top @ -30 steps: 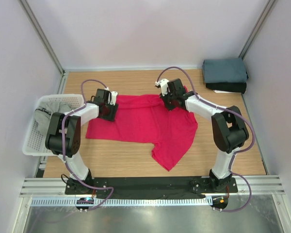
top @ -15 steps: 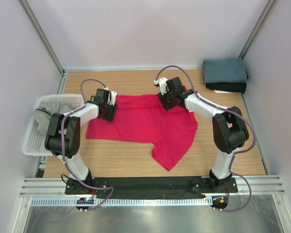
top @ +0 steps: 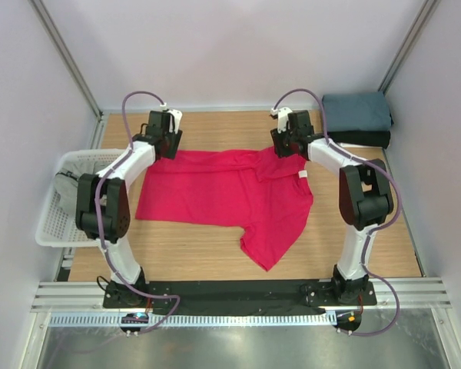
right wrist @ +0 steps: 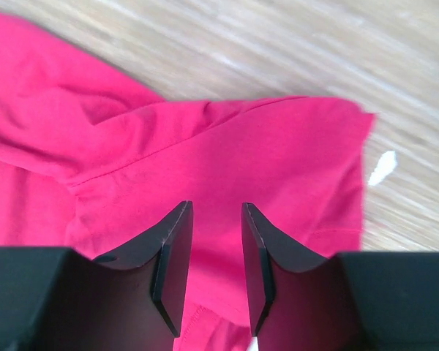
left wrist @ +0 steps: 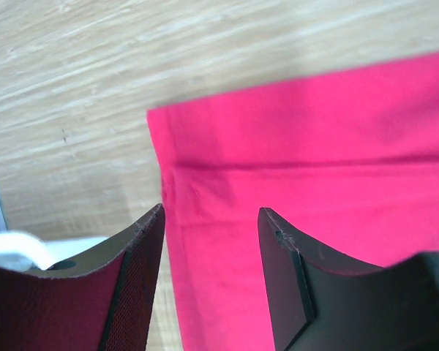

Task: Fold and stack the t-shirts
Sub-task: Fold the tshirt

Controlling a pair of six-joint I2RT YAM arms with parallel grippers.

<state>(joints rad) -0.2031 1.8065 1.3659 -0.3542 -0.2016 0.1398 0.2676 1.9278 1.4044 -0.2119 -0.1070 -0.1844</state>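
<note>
The crimson t-shirt (top: 223, 192) lies flat on the surface (top: 215, 127), just right of the white basket (top: 44, 231). My left tool (left wrist: 212, 213) hangs spread, empty, over its far corner nearest the basket. My right tool (right wrist: 216, 208) hangs spread over the far edge away from the basket.

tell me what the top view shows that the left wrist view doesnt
Only the top view: the whole red shirt spread out, the basket holding a grey shirt, a folded blue shirt lying on a black shirt in the far right corner, and the right tool.
Only the left wrist view: the hem seam at the red shirt's corner, close up, and the left tool standing open over it.
Both: the red shirt, the table and the left tool.
</note>
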